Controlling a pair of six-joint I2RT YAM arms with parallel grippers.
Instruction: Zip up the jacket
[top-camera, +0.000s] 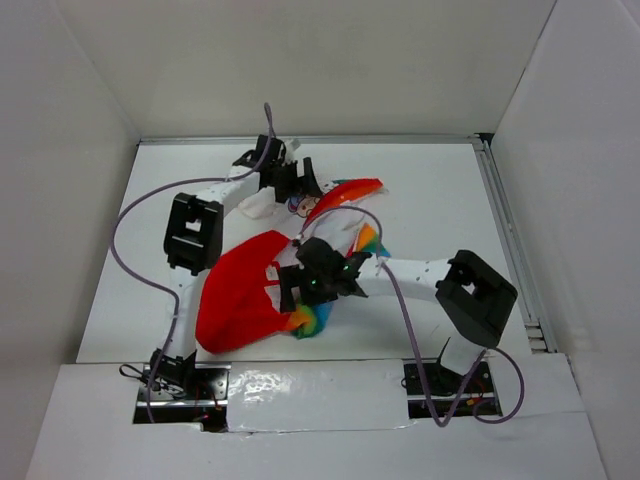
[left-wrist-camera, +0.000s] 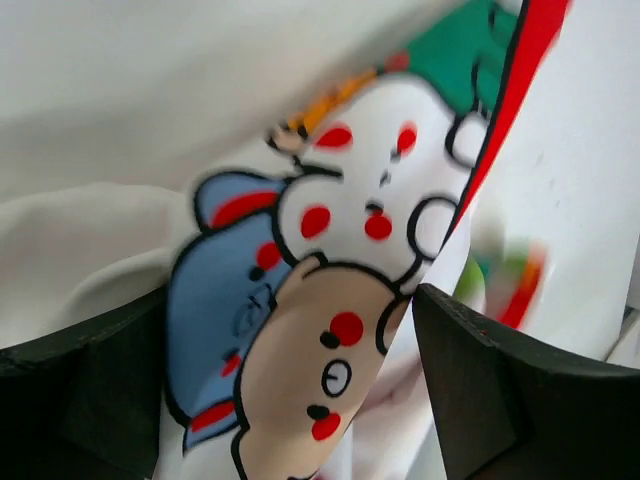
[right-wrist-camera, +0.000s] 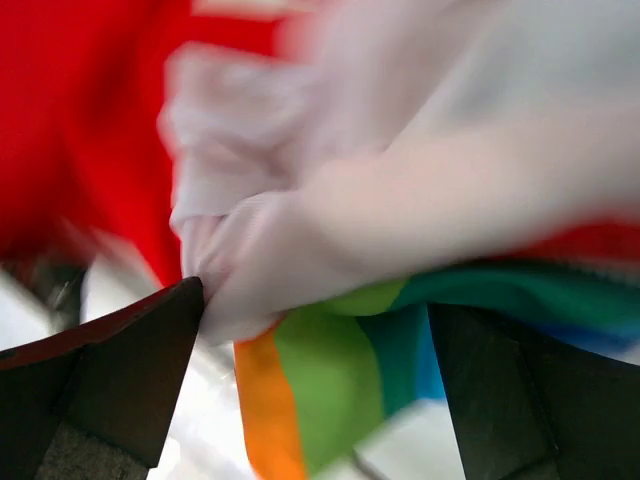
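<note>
White table (top-camera: 435, 195) inside plain white walls (top-camera: 320, 60), a metal rail (top-camera: 513, 240) along its right edge.

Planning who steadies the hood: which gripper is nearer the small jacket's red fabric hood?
Right. The right gripper sits at the right edge of the red fabric hood, beside the rainbow-striped panel; the left gripper is beyond it, over the white cartoon-print body.

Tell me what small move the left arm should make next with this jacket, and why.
Probably close the left gripper on the printed white fabric between its open fingers. The jacket lies crumpled, no zipper shows in any view, and the right gripper is open over the rainbow panel, so a hold seems needed before spreading it flat.
</note>
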